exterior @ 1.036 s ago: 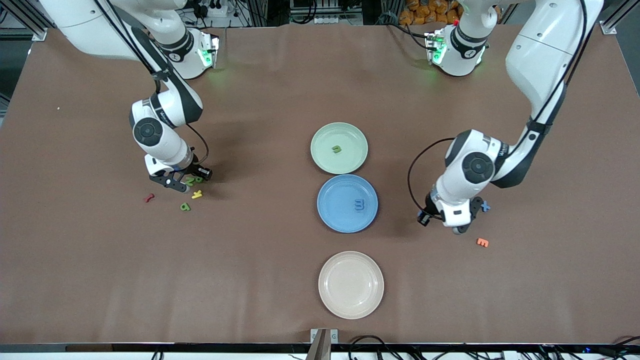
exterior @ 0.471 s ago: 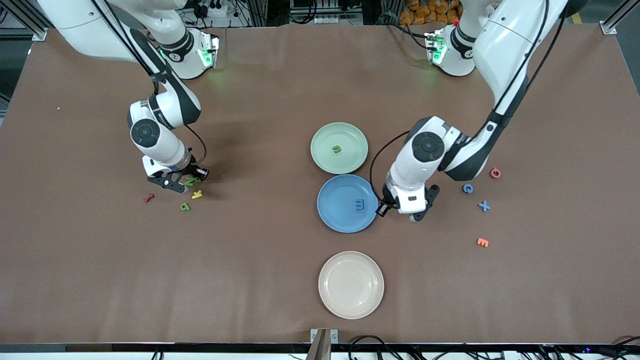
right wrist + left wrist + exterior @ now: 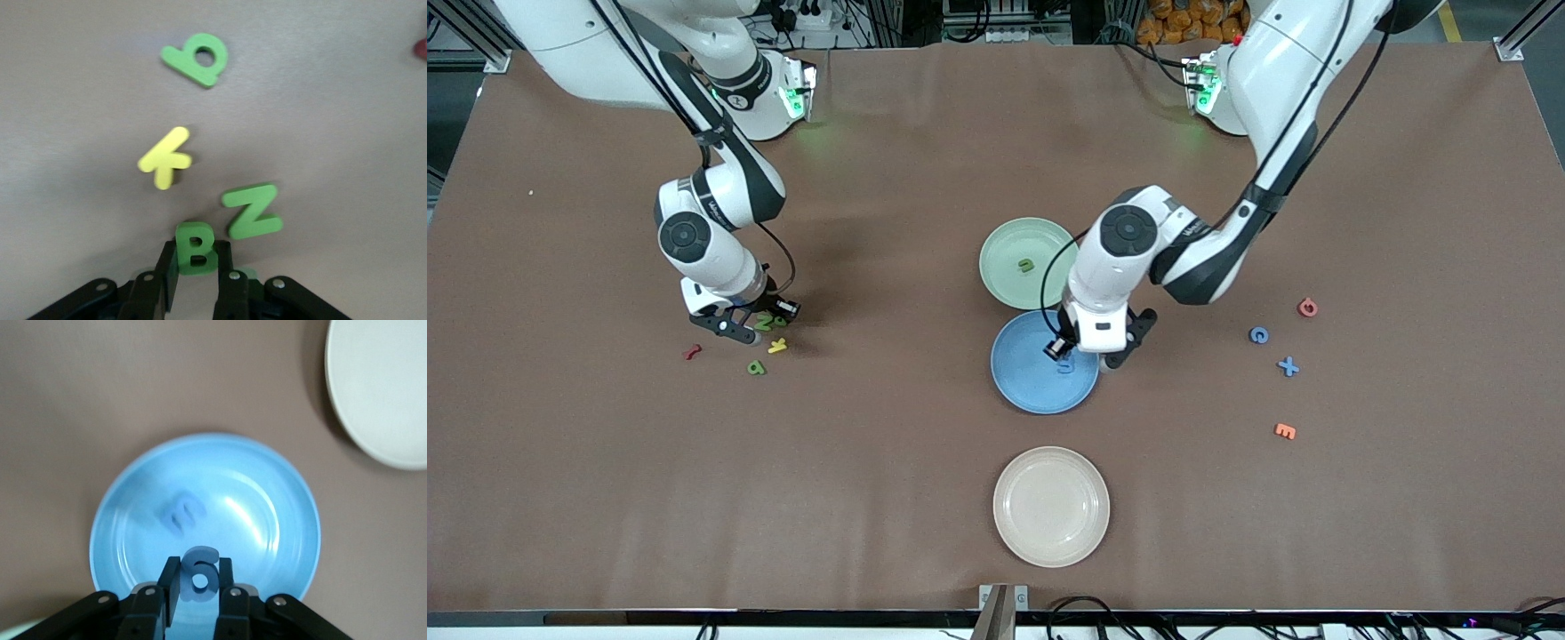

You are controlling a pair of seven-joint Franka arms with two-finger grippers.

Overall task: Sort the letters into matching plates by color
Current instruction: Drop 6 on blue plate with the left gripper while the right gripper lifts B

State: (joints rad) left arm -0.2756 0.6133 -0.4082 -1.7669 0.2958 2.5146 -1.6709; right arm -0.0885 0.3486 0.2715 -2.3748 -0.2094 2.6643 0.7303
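Observation:
My left gripper (image 3: 1089, 351) hangs over the blue plate (image 3: 1027, 391), shut on a blue digit 6 (image 3: 198, 577) above the plate's edge (image 3: 267, 493). One blue letter (image 3: 181, 511) lies in that plate. The pale green plate (image 3: 1005, 280) holds one green letter (image 3: 1026, 265). My right gripper (image 3: 758, 327) is low among loose letters toward the right arm's end, shut on a green B (image 3: 195, 252). A green Z (image 3: 252, 211) lies beside the B, and another green letter (image 3: 197, 59) lies farther off. A blue c (image 3: 1258, 335) and a blue x (image 3: 1288, 365) lie toward the left arm's end.
A cream plate (image 3: 1051, 507) sits nearer the front camera than the blue plate. A yellow letter (image 3: 165, 161) and a red one (image 3: 692, 352) lie by the right gripper. A red letter (image 3: 1307, 308) and an orange one (image 3: 1285, 431) lie near the blue c and x.
My left arm has swung from the letters at its end of the table to over the blue plate, carrying the blue 6. My right gripper has closed on the green B.

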